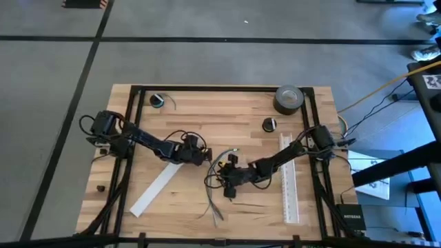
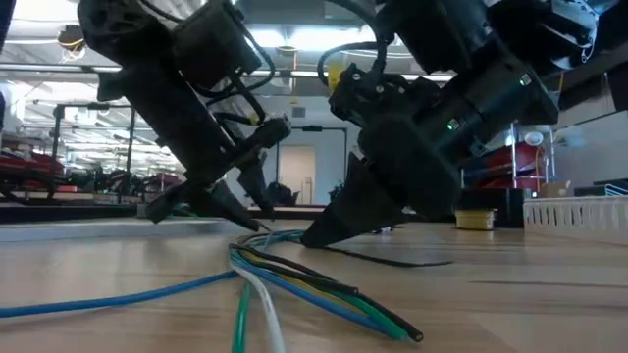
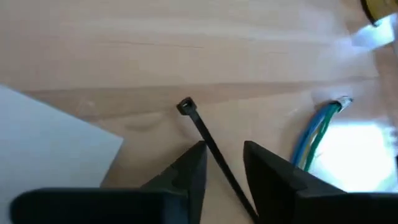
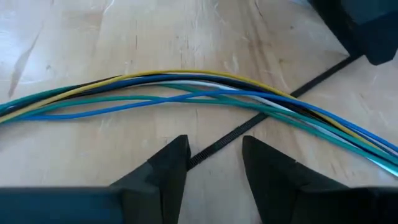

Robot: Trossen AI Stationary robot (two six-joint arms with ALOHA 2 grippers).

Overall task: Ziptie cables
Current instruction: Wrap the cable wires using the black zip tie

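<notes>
The cables, a loose bundle of blue, green, yellow, white and black wires, lie on the wooden table near its middle. The ziptie, a thin black strip, runs under them. Its tail end lies between the open fingers of my right gripper. Its head end lies ahead of my left gripper, which is open with the strip between its fingers. The low view shows both grippers tipped down at the table, the cables in front of them. My left gripper stands with a finger on either side of the ziptie's strip, a little behind its head; whether either finger touches it I cannot tell. My right gripper has the ziptie's tail running up to one finger; I cannot tell if they touch.
Two long white strips lie on the table, one at the near left and a slotted one along the right side. A roll of grey tape and small black parts sit toward the far edge.
</notes>
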